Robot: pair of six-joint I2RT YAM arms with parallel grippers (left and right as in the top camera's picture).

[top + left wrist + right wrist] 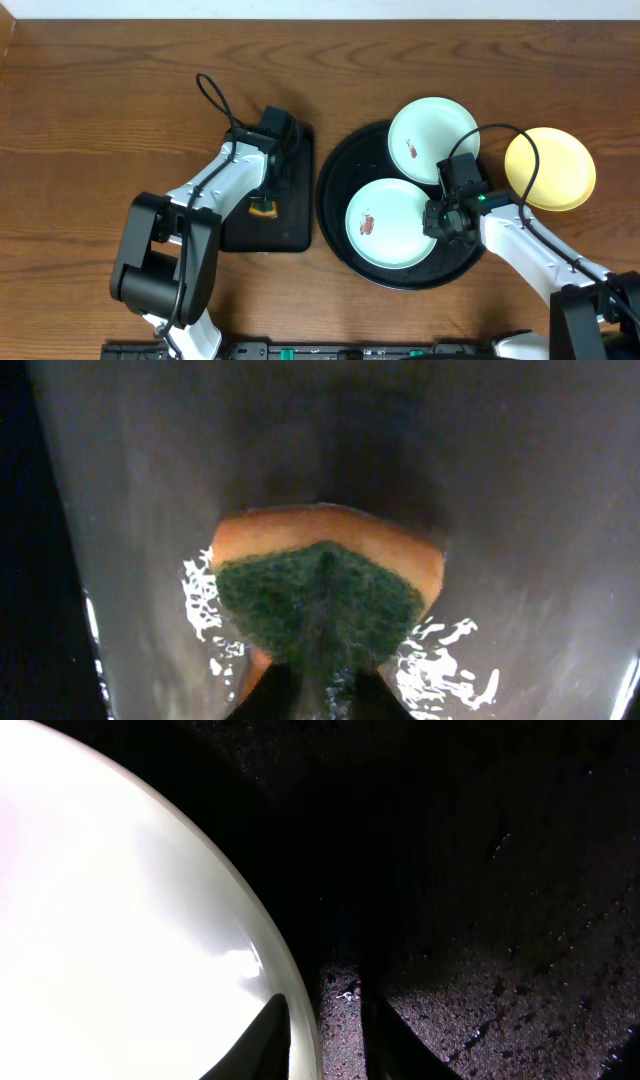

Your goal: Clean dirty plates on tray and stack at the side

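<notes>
Three plates on your worktop [100, 100]: two pale mint-white, one pale yellow. The nearer mint-white plate [395, 240] lies flat inside the round black tray [335, 200], towards your side, with one small red-brown smear left of its middle. The farther mint-white plate [440, 125] sits at the tray's far right and sticks out past the rim; it has one red-brown smear too. The pale yellow plate [552, 168] is off the tray, on the bare wood just beside its right edge, and no smear shows on it from overhead. Your right end effector [437, 218] is at the nearer plate's right edge. In the right wrist view the fingers stand a little apart with that plate's rim between them, one finger [270, 1040] over the plate and the other over the tray floor. I honestly can't tell if it's pinching the rim or only straddling it. Well to the left there's a second tray, the smaller rectangular black tray [290, 230], so two trays total. Your left end effector [265, 192] is down over it, closed tight on the one sponge [320, 595], orange with a green scouring face.
</notes>
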